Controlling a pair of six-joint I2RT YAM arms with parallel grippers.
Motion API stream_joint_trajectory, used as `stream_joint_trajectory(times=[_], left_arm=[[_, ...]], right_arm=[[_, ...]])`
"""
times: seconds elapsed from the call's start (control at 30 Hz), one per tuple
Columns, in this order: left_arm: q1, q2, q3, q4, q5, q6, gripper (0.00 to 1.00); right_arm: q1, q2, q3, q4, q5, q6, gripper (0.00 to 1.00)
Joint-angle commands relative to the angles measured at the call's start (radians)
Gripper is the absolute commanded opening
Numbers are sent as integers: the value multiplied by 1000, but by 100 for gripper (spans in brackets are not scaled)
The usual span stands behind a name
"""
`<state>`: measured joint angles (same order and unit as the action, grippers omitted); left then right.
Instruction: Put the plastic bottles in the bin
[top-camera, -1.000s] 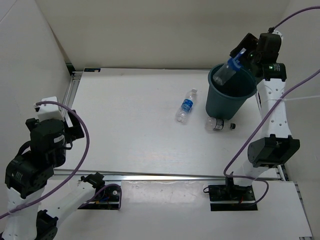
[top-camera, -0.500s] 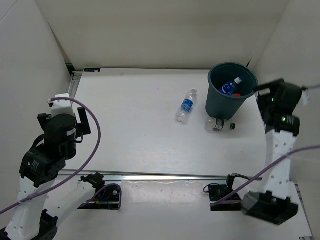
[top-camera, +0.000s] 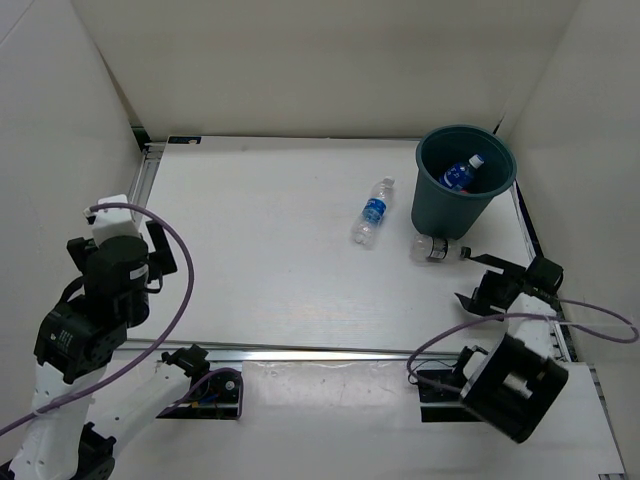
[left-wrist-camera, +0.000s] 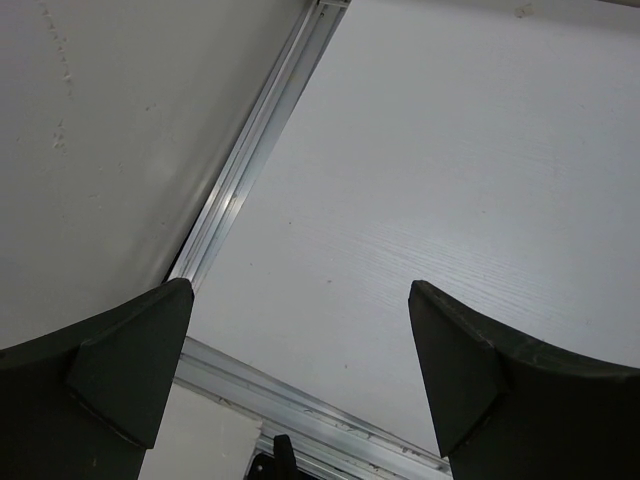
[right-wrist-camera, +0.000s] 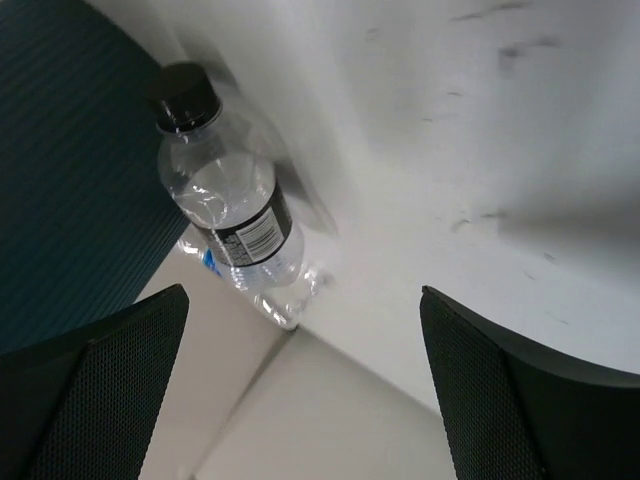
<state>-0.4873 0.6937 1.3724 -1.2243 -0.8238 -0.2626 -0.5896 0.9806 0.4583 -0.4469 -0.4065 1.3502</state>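
Note:
The dark teal bin (top-camera: 445, 205) stands at the far right of the table. A blue-label bottle (top-camera: 461, 174) lies inside it. Another blue-label bottle (top-camera: 373, 211) lies on the table left of the bin. A clear bottle with a dark cap and black label (top-camera: 436, 248) lies against the bin's base. It also shows in the right wrist view (right-wrist-camera: 228, 210), beside the bin wall (right-wrist-camera: 70, 170). My right gripper (top-camera: 478, 283) is open and empty, low and just near of that bottle (right-wrist-camera: 305, 390). My left gripper (top-camera: 160, 250) is open and empty at the far left (left-wrist-camera: 300, 370).
White walls enclose the table on the left, back and right. A metal rail (left-wrist-camera: 250, 175) runs along the table's left edge and another along the near edge (top-camera: 330, 352). Purple cables loop near both arm bases.
My right gripper let a blue-label bottle go into the bin. It then swung back and down to the near right, beside the dark-capped bottle. The left arm shifted slightly.

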Motion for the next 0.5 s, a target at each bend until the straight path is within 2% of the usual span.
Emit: stream_joint_trajectory(times=[0.0, 0.07, 0.47], left_arm=[[4, -13, 5, -43, -23, -40, 100], [4, -13, 5, -53, -23, -59, 100], [4, -31, -4, -101, -14, -136, 100]], right_arm=[[-9, 148, 22, 256, -243, -52, 100], [-9, 255, 60, 257, -290, -86, 100], [13, 458, 172, 297, -356, -284, 99]])
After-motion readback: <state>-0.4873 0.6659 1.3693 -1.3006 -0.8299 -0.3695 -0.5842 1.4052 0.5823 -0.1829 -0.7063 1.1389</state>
